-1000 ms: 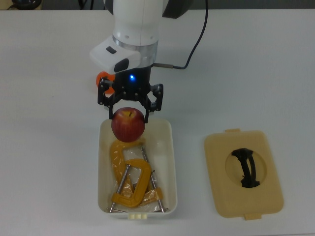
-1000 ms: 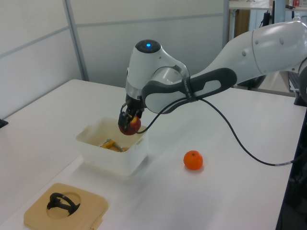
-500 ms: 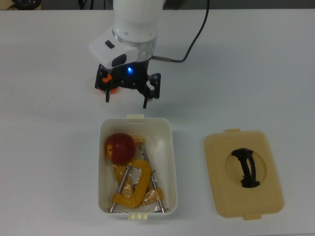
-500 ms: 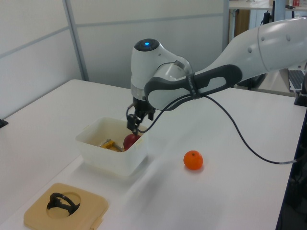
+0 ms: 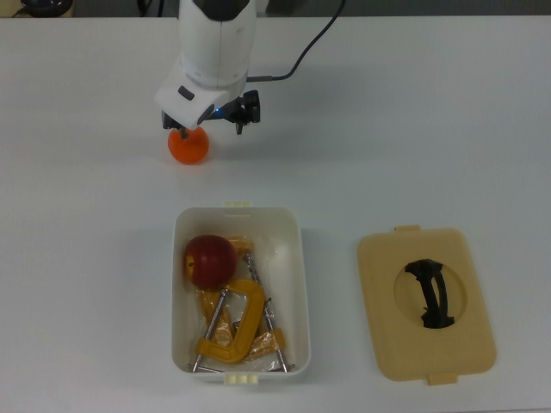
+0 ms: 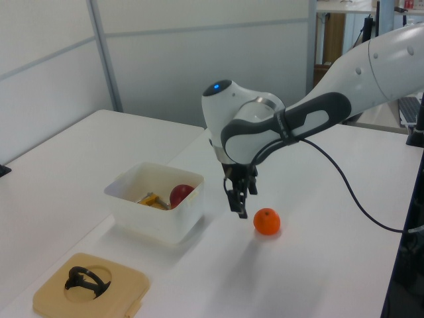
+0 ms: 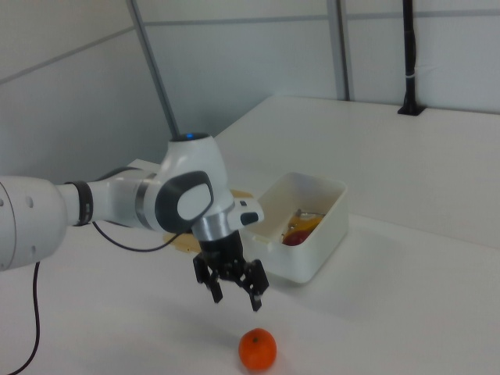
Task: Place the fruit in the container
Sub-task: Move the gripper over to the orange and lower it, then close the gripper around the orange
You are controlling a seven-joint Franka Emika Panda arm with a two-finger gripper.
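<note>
The dark red apple [image 5: 209, 261] lies inside the white container [image 5: 301, 284], at the end nearest the arm, beside yellow C-clamps [image 5: 232, 323]. The orange [image 5: 188, 146] rests on the table outside the box, toward the top view's top. My gripper [image 5: 213, 129] hangs open and empty above the table, just beside and above the orange [image 7: 258, 349]. In the right view the gripper [image 7: 236, 299] has both fingers spread, clear of the container [image 7: 301, 226]. In the left view the gripper [image 6: 240, 199] sits between the container [image 6: 156, 212] and the orange [image 6: 267, 221].
A flat tan lid [image 5: 426, 301] with a black handle lies on the table at the top view's right of the box. The arm's black cable trails over the table behind the gripper.
The gripper let go of the apple, which dropped into the container. The open gripper then came down and moved away from the box to a spot over the orange.
</note>
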